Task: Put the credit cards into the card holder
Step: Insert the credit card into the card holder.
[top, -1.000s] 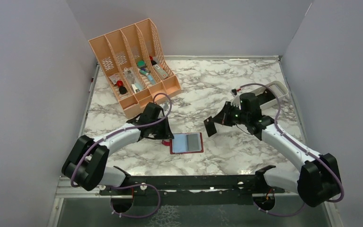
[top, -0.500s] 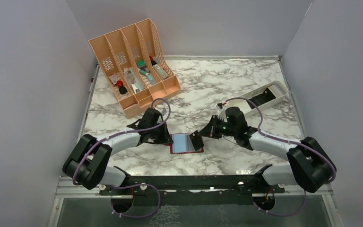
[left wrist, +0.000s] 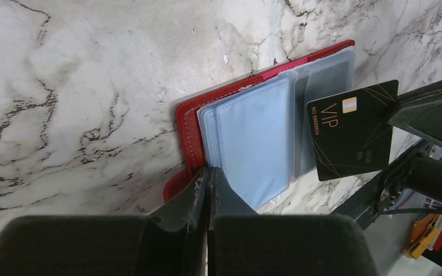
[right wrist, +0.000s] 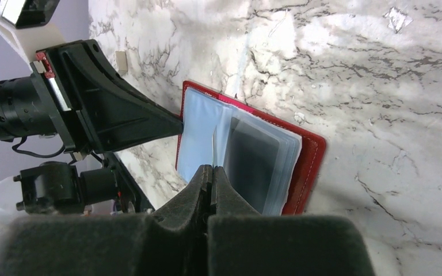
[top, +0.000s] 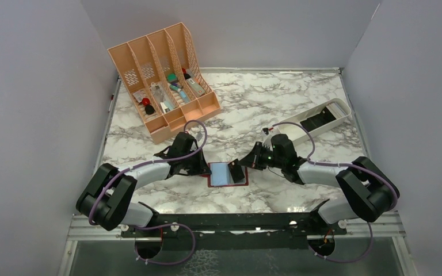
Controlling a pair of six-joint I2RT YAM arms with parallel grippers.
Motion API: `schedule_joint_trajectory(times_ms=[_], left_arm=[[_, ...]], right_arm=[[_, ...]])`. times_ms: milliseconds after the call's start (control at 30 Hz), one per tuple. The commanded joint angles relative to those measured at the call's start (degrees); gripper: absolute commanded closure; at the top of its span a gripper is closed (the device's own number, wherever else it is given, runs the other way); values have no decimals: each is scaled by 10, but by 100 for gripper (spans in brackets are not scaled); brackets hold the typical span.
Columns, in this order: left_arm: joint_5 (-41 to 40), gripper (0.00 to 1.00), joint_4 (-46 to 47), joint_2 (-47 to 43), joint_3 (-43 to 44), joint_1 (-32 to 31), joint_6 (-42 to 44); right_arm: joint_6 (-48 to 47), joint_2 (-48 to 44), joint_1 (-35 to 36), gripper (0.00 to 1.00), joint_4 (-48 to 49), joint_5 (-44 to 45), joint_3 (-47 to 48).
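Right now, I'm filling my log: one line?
left gripper: shut on card holder; right gripper: shut on credit card, above card holder

We can read print on one thing only: the black credit card (left wrist: 354,129) tilted over the clear pockets of the open card holder (left wrist: 187,123). Its face shows "VIP" in gold letters. Along the long edge nearest the card holder's spine runs a line starting "NO", followed by digits too small to read surely. Smaller gold print at the card's far corner is illegible.
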Motion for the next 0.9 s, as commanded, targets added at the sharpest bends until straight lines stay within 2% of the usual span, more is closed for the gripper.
schedule_joint_trajectory(times_ms=[0,867], left_arm=[[3,97,-2,3,-15,-1,2],[9,97,1,-4,-21,-1,-6]], right_arm=[[8,14,5,99,47,26,-7],[68,130,15,99,196,-4,-24]])
